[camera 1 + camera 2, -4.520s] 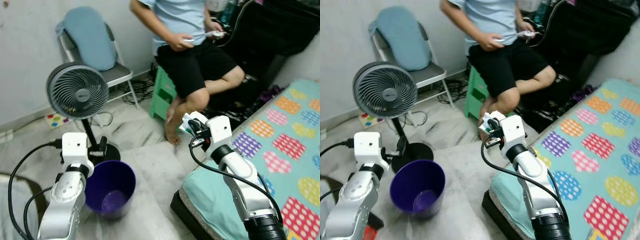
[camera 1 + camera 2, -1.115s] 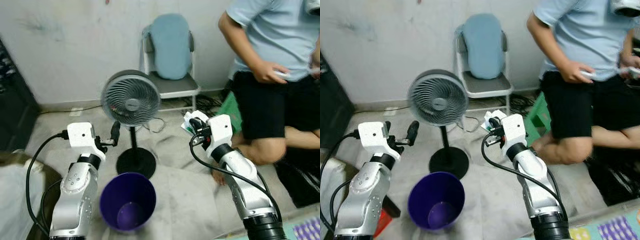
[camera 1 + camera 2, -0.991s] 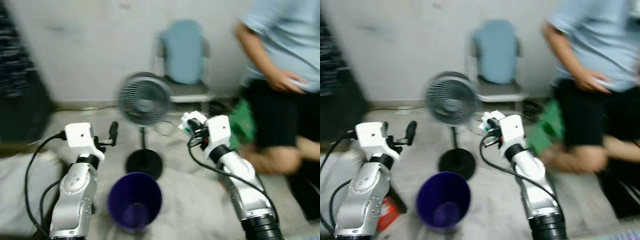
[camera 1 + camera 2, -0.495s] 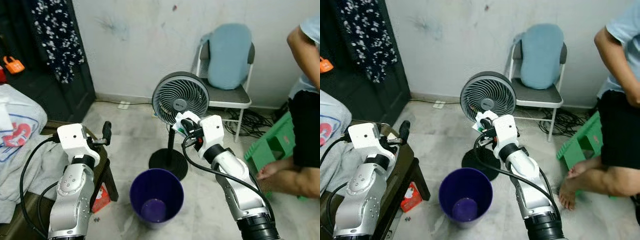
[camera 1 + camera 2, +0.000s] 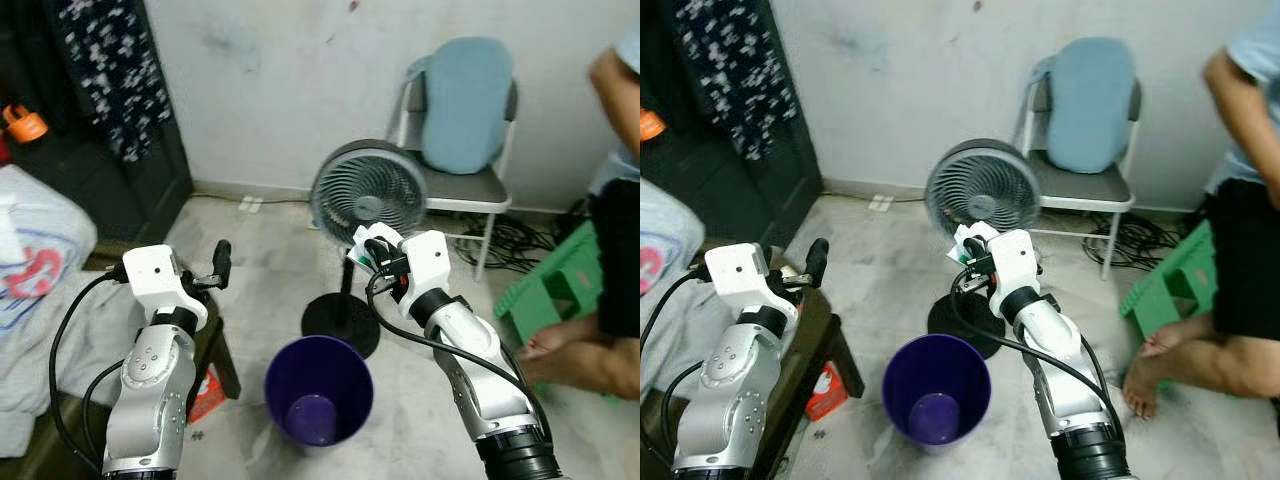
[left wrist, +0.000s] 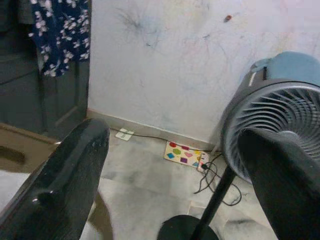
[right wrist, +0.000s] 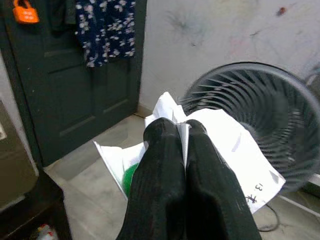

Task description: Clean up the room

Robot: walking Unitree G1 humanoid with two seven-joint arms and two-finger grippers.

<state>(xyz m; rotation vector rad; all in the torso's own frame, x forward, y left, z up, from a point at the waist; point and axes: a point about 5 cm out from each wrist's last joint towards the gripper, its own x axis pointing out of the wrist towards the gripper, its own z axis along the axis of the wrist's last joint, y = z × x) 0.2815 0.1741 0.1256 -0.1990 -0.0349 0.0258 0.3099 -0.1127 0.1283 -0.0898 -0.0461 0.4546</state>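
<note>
1. The crumpled paper (image 7: 220,145), white with a bit of green showing, sits pinched between the two black fingers (image 7: 160,200) of the right tool (image 5: 375,252), which are pressed tight together on it. It is held up in the air in front of the fan (image 5: 368,195).

2. Just below and a little to the robot's left stands the purple bin (image 5: 318,390) on the floor, mouth open and up, with nothing to be made out inside but its purple bottom. The paper is near the bin but not over its mouth; it hangs closer to the fan's pole and round black base (image 5: 340,325).

3. So the pick-up looks done and the drop is what's left: my read is that the right arm needs to swing the paper over the bin and let go.

4. The left tool (image 5: 218,265) is raised on the robot's left, fingers spread wide apart, carrying nothing, above a dark low bench (image 5: 805,345).

5. More to tidy, perhaps: a small red packet (image 5: 822,388) lies on the floor under that bench, and a heap of pale cloth (image 5: 35,250) sits at far left.

6. Further out: a folding chair (image 5: 465,140) with a blue cushion against the wall, a green stool (image 5: 1170,290), and a person's leg (image 5: 1200,360) at the right edge.
</note>
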